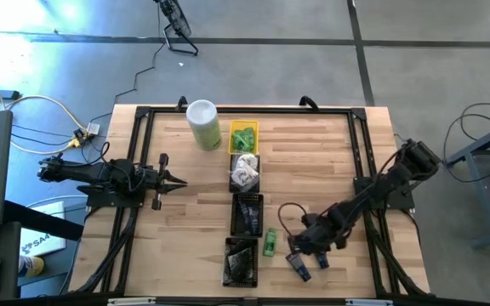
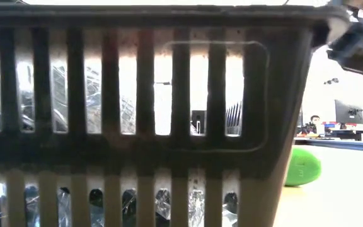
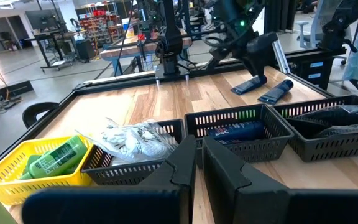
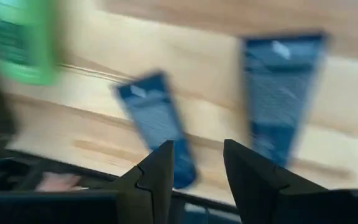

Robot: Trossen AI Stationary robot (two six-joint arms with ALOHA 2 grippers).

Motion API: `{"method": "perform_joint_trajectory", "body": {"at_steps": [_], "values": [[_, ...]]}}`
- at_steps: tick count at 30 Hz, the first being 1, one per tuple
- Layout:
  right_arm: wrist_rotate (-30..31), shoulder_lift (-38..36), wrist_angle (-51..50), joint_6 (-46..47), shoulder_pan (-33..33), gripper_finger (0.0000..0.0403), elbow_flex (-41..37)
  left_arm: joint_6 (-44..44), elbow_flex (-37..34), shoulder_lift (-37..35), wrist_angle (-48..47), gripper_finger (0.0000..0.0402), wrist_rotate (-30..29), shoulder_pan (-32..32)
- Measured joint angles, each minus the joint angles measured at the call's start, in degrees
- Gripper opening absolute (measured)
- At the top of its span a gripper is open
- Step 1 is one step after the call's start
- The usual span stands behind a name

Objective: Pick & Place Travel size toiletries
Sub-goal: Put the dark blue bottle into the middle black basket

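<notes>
Two dark blue flat tubes point(image 4: 157, 121) point(image 4: 279, 87) lie flat on the wood near the table's near edge, also in the high view point(image 1: 299, 266). A bright green bottle point(image 1: 269, 242) lies on its side beside them. My right gripper point(image 4: 199, 155) hovers just above the tubes, open, pointing steeply down, with nothing between its fingers; the high view shows my right gripper point(image 1: 304, 249) too. My left gripper point(image 1: 174, 180) waits shut and level at the table's left, touching nothing.
A row of trays runs down the table's middle: a yellow tray point(image 1: 243, 136) with green bottles, then a black tray point(image 1: 245, 173) with white wrapped pieces, a black tray point(image 1: 247, 212) with dark packets, and another black tray point(image 1: 241, 260). A tall pale-green canister point(image 1: 202, 125) stands at the far end.
</notes>
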Motion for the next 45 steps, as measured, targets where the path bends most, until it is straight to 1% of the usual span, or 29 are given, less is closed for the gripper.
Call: {"method": "perform_joint_trajectory", "body": {"at_steps": [5,8,10,13,17,20,22,25,29,35,38,41,45], "values": [[-4.35,0.0,-6.49,5.64,2.59,0.0133,0.0,0.0,-0.01,0.0,0.0,0.0024,-0.02,-0.01],[-5.85,0.0,-9.98,6.37,4.0,0.0133,0.0,0.0,-0.01,0.0,0.0,0.0024,-0.02,-0.02],[-5.14,0.0,-11.22,5.9,4.87,0.0133,0.0,0.0,0.0,-0.01,0.0,0.0024,-0.01,-0.01],[-2.5,0.0,-11.02,5.59,6.21,0.0133,0.0,0.0,0.0,0.0,0.0,0.0024,-0.02,-0.02],[0.64,0.0,-8.0,5.19,7.69,0.0133,0.0,0.0,0.0,-0.01,0.0,0.0024,0.0,0.0],[2.5,0.0,-6.29,2.0,8.81,0.0133,0.0,0.0,0.01,0.0,0.0,0.0024,0.0,-0.01],[3.22,0.0,-6.31,1.88,9.39,0.0133,0.0,0.0,0.01,0.01,0.0,0.0024,-0.01,-0.01],[3.19,0.0,-7.01,4.2,9.65,0.0136,0.0,0.0,-0.01,-0.01,0.0,0.0024,-0.02,0.0],[3.38,0.0,-7.07,5.97,9.6,0.0162,0.0,0.0,0.0,-0.01,0.0,0.0024,-0.02,0.0],[3.49,0.0,-7.22,6.06,9.6,0.0231,0.0,0.0,-0.01,0.01,0.0,0.0024,-0.02,0.0],[4.54,0.0,-8.52,6.04,9.6,0.0256,0.0,0.0,-0.01,0.01,0.0,0.0024,0.0,-0.02],[7.42,0.0,-8.42,6.0,9.6,0.0265,0.0,0.0,-0.01,-0.01,0.0,0.0024,0.0,-0.02],[9.62,0.09,-8.46,5.93,9.59,0.0259,0.0,0.0,0.01,0.0,-0.01,0.0024,-0.02,0.0]]}}
